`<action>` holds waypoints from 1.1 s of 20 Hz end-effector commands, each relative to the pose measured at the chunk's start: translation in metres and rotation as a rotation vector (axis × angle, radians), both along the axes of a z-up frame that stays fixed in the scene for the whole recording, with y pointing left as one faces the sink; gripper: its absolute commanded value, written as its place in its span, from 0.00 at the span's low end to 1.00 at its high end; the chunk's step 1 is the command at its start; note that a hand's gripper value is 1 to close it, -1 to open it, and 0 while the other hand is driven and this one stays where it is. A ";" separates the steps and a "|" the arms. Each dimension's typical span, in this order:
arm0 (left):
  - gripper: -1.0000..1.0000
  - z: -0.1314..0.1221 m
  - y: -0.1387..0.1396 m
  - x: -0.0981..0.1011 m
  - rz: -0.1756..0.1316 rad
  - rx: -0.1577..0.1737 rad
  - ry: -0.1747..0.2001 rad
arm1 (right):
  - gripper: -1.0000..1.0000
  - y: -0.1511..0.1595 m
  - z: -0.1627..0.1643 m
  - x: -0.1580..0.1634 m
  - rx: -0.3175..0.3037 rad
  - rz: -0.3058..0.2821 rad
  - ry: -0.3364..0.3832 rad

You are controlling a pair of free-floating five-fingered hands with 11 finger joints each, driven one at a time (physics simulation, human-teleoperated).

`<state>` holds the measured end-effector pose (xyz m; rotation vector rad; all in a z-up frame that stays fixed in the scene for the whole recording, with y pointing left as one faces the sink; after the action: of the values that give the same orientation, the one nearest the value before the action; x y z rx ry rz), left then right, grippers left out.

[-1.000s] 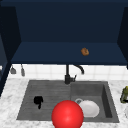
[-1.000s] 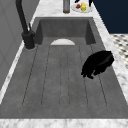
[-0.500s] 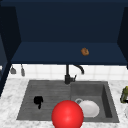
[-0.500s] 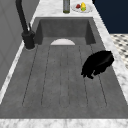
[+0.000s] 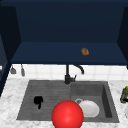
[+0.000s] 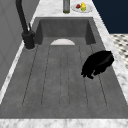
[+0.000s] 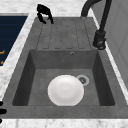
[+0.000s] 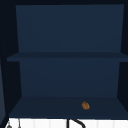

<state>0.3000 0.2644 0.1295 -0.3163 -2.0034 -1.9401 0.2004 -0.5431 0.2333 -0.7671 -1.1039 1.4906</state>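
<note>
A grey sink (image 5: 107,100) is set in a marble counter (image 5: 10,105) under a blue cabinet (image 5: 67,30), its left drainboard (image 6: 62,80) overhung by the left hand (image 5: 38,100), fingers curled, grasping nothing

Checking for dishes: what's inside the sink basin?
A round white plate lies on the grey sink basin floor beside the drain. Whatever is under the plate is covered.

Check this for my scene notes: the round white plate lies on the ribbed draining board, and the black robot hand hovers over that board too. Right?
Not quite. The round white plate lies in the sink basin, as the right side view shows. The black robot hand does hover over the ribbed draining board.
</note>
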 end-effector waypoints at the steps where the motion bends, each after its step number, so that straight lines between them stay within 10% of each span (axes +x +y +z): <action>1: 0.50 0.000 0.000 0.000 0.000 0.000 0.000 | 0.00 0.012 0.029 0.000 -0.043 -0.038 0.000; 22: 0.50 0.000 0.000 0.000 0.000 0.000 0.000 | 0.00 0.031 0.178 -0.031 -0.088 -0.085 0.016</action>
<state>0.3000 0.2644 0.1295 -0.3163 -2.0034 -1.9401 0.1688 -0.5119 0.3890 -0.8147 -1.0289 1.4814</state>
